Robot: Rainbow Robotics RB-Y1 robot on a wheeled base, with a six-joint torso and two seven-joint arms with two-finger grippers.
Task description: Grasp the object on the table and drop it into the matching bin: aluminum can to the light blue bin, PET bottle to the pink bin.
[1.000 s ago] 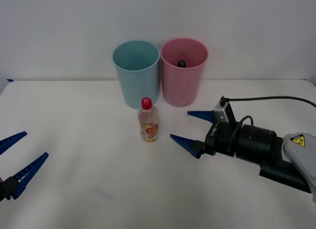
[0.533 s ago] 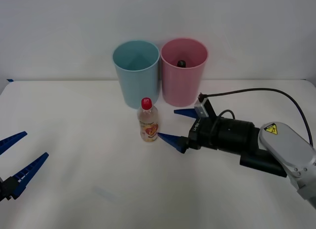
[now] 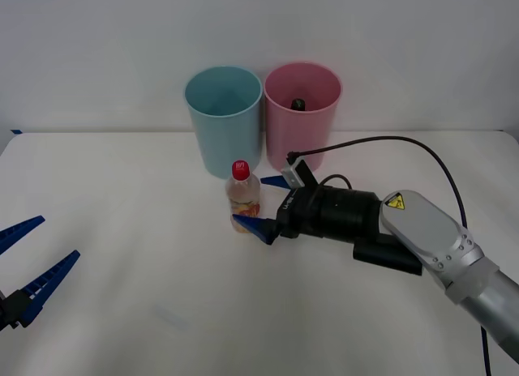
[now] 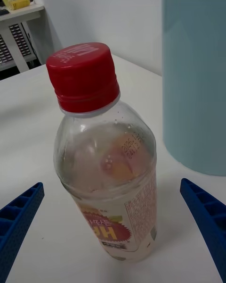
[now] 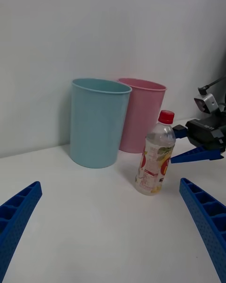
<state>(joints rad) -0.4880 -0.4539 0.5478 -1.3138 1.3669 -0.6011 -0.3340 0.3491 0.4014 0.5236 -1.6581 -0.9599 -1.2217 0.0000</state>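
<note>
The PET bottle (image 3: 243,201), clear with a red cap and a yellow-orange label, stands upright on the white table (image 3: 122,181) just in front of the light blue bin (image 3: 224,117). The pink bin (image 3: 302,115) stands to the right of the blue one. My right gripper (image 3: 258,202) is open at the bottle's right side, with one blue finger reaching past its front and the other behind it. In the right wrist view the bottle (image 4: 110,170) stands between the two spread fingers, untouched. My left gripper (image 3: 32,258) hangs open at the table's near left.
A small dark round thing (image 3: 298,104) lies inside the pink bin. The right arm's black cable (image 3: 389,141) arcs above the table behind the wrist. In the left wrist view, white tabletop (image 5: 84,207) stretches between my left gripper and the bins (image 5: 99,122).
My right arm has slid leftward across the table, and its open fingers have come up around the bottle. The bottle, the bins and the left arm have not moved.
</note>
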